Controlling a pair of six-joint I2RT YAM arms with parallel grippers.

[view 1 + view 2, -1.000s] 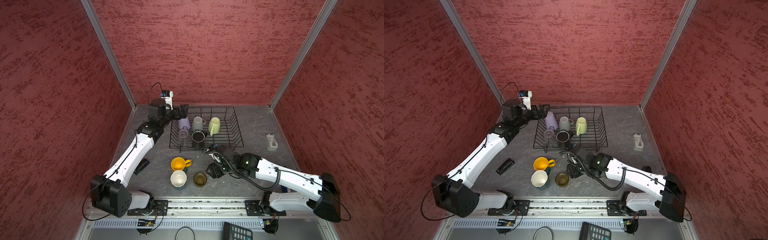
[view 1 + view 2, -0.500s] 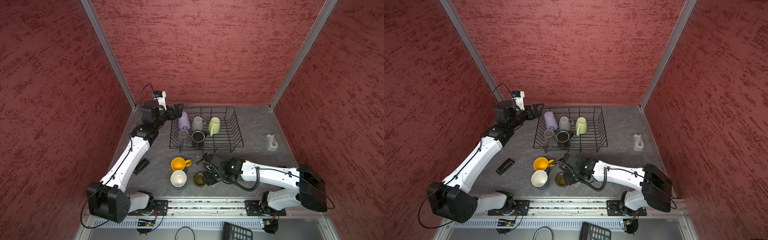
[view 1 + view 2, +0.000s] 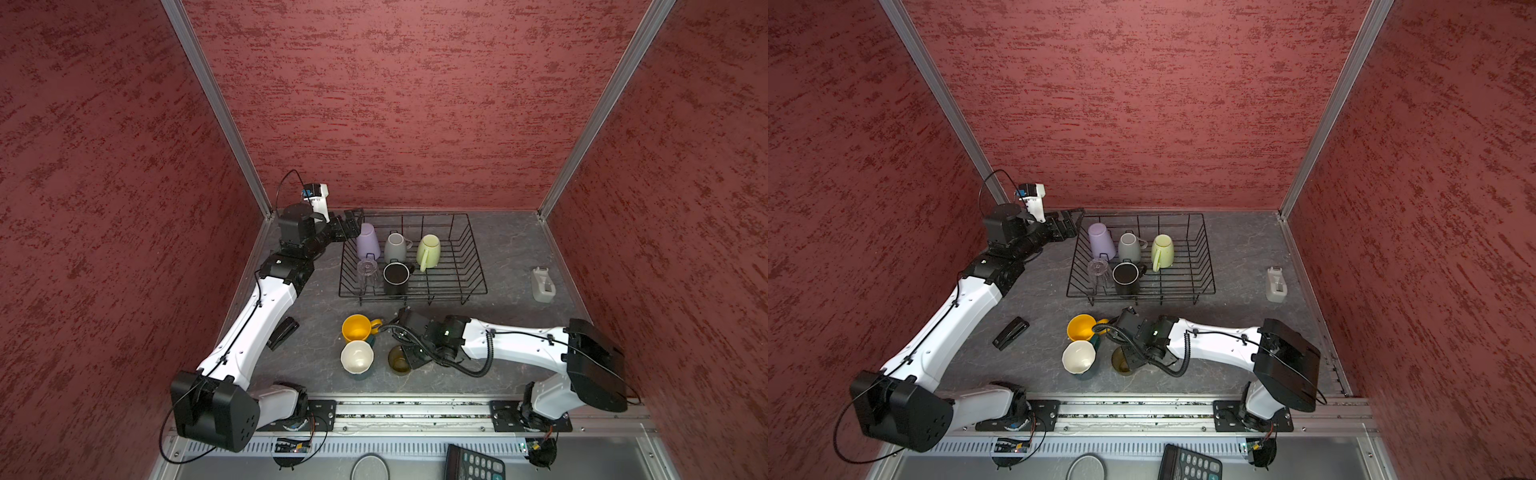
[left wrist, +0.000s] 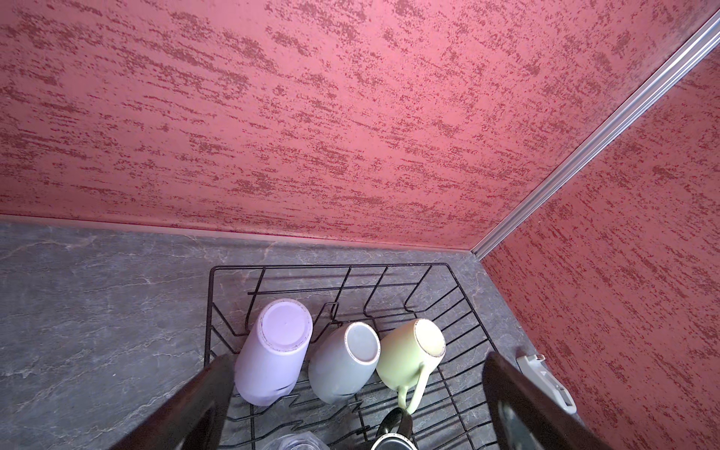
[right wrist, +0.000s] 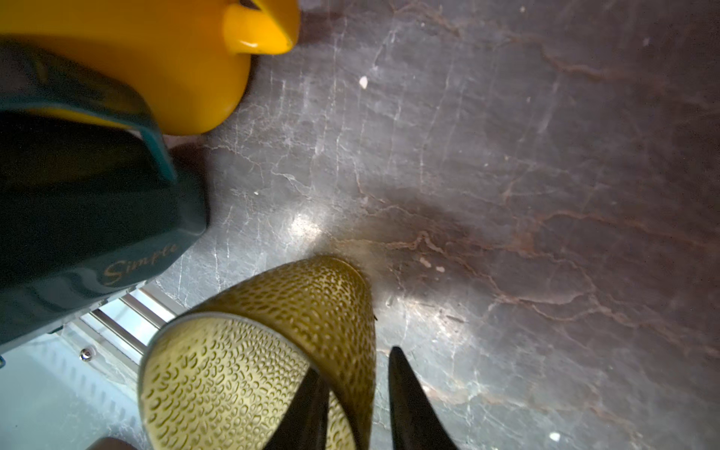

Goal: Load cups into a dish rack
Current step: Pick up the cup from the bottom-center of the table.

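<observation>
My right claw (image 5: 352, 364) is low at the front of the counter (image 3: 511, 249), at the olive-brown glass (image 3: 397, 361). One finger is inside the glass and the other outside, with the wall between them. I cannot tell if they already press on it. The dark teal mug (image 3: 357, 359) stands just beside the glass with a strip of counter between them, and the yellow mug (image 3: 357, 328) is behind it, its handle pointing at my arm's cable.

The dish rack (image 3: 453, 266) holds the lilac tumbler (image 3: 368, 241), grey mug (image 3: 395, 247), pale green mug (image 3: 429, 250), clear glass (image 3: 368, 272) and black mug (image 3: 397, 276). My left claw (image 3: 351, 220) is spread wide at the rack's far left corner, just beside the tumbler and holding nothing.

A black stapler (image 3: 283, 332) lies near the left arm and a grey tape dispenser (image 3: 542, 284) sits to the right of the rack, both well apart from the glass.

One second ago the right claw was wider and stood apart from the glass, higher up. The left arm has drawn back a little. No cup has moved.
</observation>
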